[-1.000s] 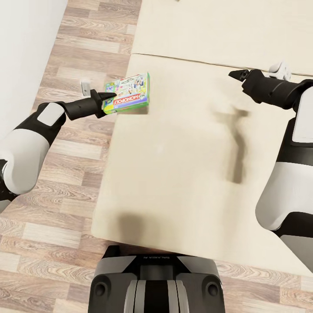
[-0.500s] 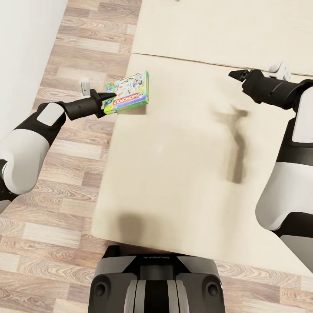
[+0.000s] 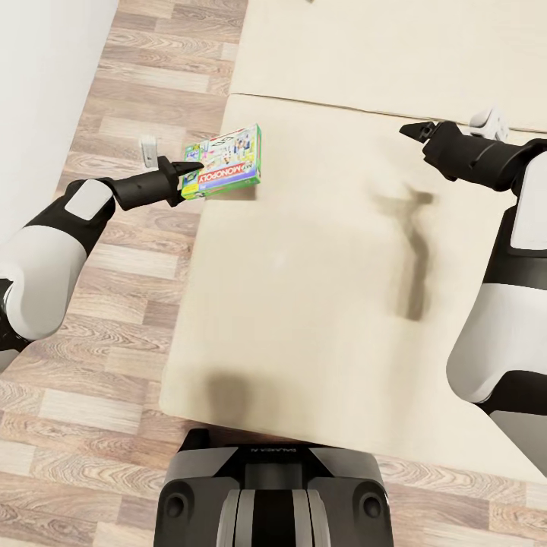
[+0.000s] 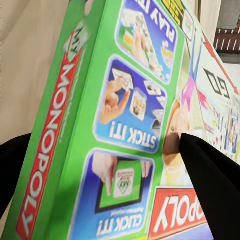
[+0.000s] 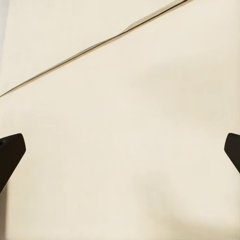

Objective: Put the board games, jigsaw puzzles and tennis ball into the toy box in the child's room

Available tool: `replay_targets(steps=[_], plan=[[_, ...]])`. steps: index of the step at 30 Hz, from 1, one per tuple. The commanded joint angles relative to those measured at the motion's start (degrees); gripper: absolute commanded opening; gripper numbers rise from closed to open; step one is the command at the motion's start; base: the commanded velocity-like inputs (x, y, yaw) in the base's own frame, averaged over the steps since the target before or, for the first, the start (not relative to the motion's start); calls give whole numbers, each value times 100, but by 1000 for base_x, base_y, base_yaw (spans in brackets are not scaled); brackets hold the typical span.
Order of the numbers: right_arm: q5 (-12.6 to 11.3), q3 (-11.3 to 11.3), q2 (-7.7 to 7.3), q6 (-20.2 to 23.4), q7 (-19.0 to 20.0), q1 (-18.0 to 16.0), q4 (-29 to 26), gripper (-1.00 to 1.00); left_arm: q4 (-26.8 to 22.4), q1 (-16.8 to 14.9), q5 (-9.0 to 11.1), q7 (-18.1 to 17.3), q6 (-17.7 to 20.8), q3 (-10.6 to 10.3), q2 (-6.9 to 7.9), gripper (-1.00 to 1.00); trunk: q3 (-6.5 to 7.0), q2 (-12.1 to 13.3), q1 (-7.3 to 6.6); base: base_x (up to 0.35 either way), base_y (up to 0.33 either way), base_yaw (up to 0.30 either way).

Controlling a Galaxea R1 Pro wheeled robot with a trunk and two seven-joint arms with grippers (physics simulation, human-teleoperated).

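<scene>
I see the MONOPOLY box [image 3: 225, 160] as glossy printed cardboard, slick under my left gripper's [image 3: 179, 179] matt black plastic fingers [image 4: 212, 187]. The bed [image 3: 334, 289] looks like smooth, matt beige cloth. The floor [image 3: 99, 425] is grainy wood plank with a dull finish.

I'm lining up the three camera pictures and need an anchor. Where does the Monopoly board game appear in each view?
Head view: the Monopoly board game is upper left, over the bed's left edge, gripped by the left tool.
Left wrist view: the game spans most of the picture, between the dark fingers.
Right wrist view: not in it; beige mattress.
Shared landmark: the mattress seam, also at.
</scene>
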Motion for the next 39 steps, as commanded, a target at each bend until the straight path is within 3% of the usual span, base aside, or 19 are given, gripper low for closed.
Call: replay_targets(steps=[1,13,26,33,39], plan=[[-50,-2,0,22,-43,-4,-3,100,11,1,-161,-12,-4,-50,-291,-100,-3,-1,1,0,0,0],[-51,-2,3,22,-43,5,-3,100,-127,1,-128,-81,8,-32,-272,-100,-3,-1,1,0,0,0],[-51,8,7,22,-43,132,-3,100,-933,118,-123,-170,409,16,-69,-100,-3,-1,1,0,0,0],[-51,10,7,22,-43,158,-3,100,-1237,202,-125,-157,613,306,-36,-100,-3,-1,1,0,0,0],[-52,10,7,22,-43,165,-7,100,-1296,214,-126,-153,659,390,-30,-100,-3,-1,1,0,0,0]])
